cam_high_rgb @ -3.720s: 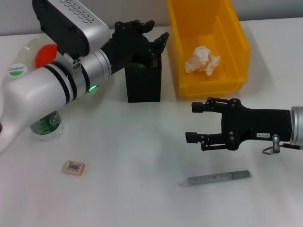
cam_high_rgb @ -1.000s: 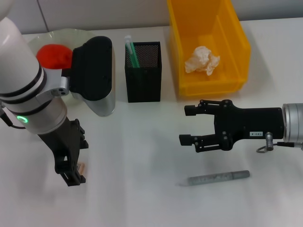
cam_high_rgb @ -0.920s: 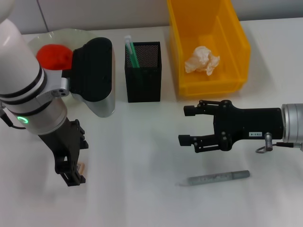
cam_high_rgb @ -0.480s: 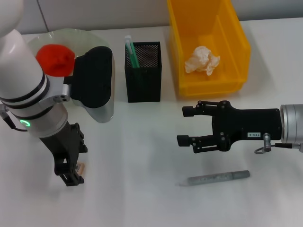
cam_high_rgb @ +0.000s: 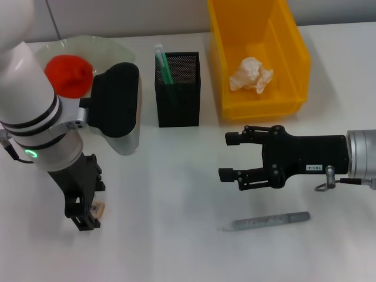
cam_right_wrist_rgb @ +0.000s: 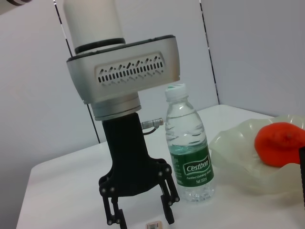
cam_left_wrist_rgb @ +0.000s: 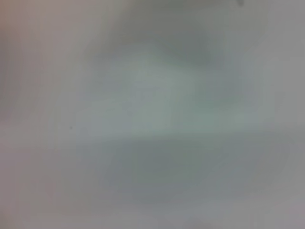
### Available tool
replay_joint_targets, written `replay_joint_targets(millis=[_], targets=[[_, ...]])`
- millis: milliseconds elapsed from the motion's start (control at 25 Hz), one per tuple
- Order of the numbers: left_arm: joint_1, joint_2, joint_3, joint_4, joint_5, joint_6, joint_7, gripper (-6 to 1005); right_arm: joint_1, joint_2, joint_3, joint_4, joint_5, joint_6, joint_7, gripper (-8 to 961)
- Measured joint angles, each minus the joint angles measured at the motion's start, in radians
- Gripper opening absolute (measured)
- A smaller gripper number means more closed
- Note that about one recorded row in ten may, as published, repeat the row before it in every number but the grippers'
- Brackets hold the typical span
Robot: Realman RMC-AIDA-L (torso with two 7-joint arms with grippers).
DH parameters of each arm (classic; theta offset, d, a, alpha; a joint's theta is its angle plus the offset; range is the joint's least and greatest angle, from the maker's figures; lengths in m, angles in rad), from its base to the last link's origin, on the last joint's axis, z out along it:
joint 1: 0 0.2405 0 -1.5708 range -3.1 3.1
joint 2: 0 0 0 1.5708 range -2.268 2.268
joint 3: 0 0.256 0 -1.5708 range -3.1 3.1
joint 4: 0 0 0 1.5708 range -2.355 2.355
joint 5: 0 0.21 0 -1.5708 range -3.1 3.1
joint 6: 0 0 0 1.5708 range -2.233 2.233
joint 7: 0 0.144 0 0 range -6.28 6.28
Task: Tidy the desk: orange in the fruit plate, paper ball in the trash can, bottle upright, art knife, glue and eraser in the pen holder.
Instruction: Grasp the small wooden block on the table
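The table [cam_high_rgb: 176,176] is a smooth, matt white surface. At 12 o'clock on it, the pen holder [cam_high_rgb: 178,97] is black mesh, likely metal, matt. The trash can [cam_high_rgb: 258,56] at 1 o'clock is glossy yellow plastic, holding a crumpled white paper ball [cam_high_rgb: 251,74]. The fruit plate [cam_right_wrist_rgb: 248,162] looks like translucent, wavy plastic or glass; the orange [cam_right_wrist_rgb: 281,143] in it has a dull skin. The bottle [cam_right_wrist_rgb: 189,143] is clear plastic with a glossy green label. The art knife [cam_high_rgb: 270,221] at 5 o'clock has a grey, dull body. Both grippers, left gripper [cam_right_wrist_rgb: 138,210] and right gripper [cam_high_rgb: 232,155], are matt black.
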Motion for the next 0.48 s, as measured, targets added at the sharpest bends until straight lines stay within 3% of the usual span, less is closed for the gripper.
replay_joint_targets(millis=[480], targets=[[-0.022,-0.001,0.000,-0.059,0.001,-0.015,0.023,654,0.001,0.000,0.000,0.000,0.000,0.000,0.000,840]])
